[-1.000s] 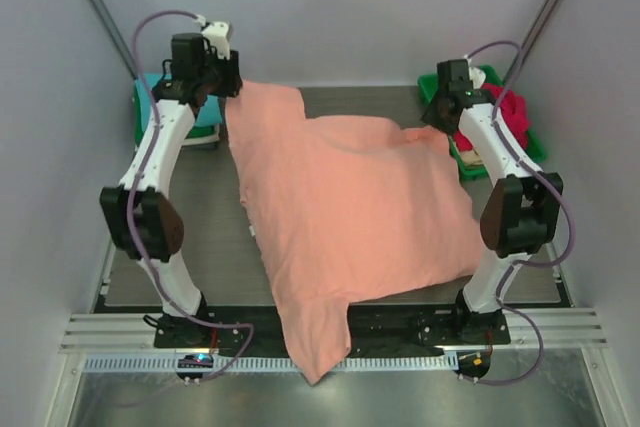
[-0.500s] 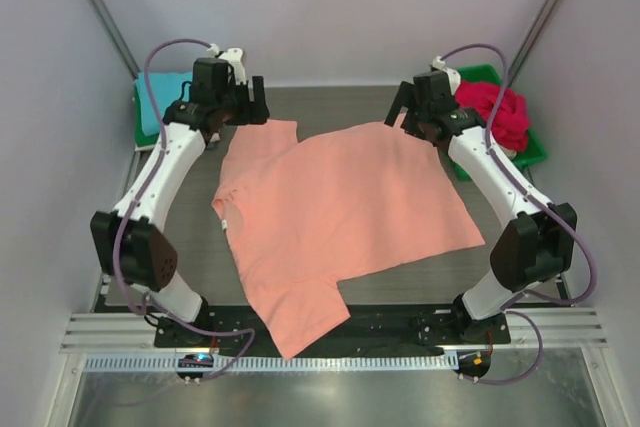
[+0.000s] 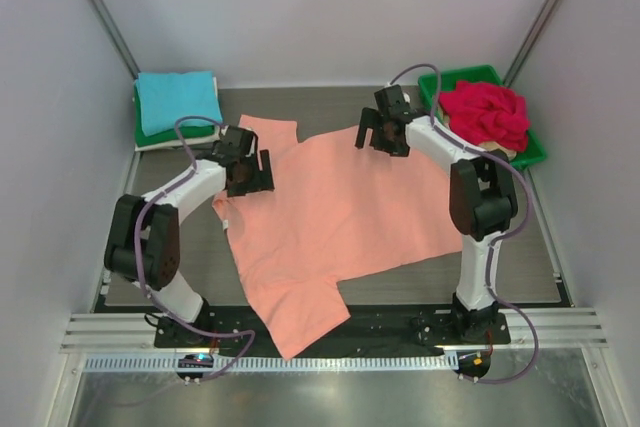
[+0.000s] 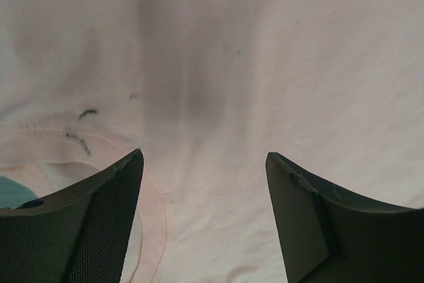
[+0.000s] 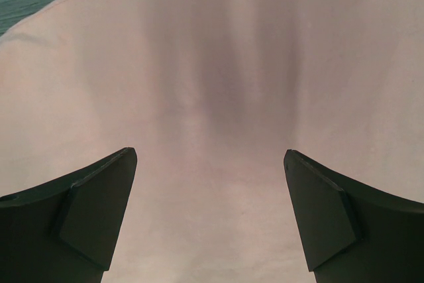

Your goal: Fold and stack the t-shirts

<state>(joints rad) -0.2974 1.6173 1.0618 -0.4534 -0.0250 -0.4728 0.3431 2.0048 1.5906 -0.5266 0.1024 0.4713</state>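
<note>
At the bottom centre of the top view, one corner of the salmon-orange t-shirt (image 3: 340, 207) is draped over the near edge of the table (image 3: 190, 247). Above that, the shirt is spread flat and open across the middle of the table. Its left edge is set in from the table's left side, and its right edge ends close to the right arm.

The left gripper (image 3: 262, 175) is held low over the shirt's upper left part. In the left wrist view the left gripper (image 4: 204, 157) is seen spread wide, with nothing between its fingers (image 4: 93, 230). Only smooth cloth lies beneath it, and the curved neckband (image 4: 154, 203) is seen at the lower left of the frame.

Farther back, the right gripper (image 3: 378, 143) is held over the shirt's far edge, right of centre. In the right wrist view the right gripper (image 5: 209, 152) is likewise wide apart and empty, its fingers (image 5: 86, 223) framing plain cloth. A strip of table is visible in the upper left corner of that frame. Whether either gripper touches the cloth cannot be told.

In the upper left of the top view, a turquoise t-shirt (image 3: 178, 99) lies folded. In the upper right, a crumpled red t-shirt (image 3: 485, 114) is heaped in a green tray (image 3: 532, 153).
</note>
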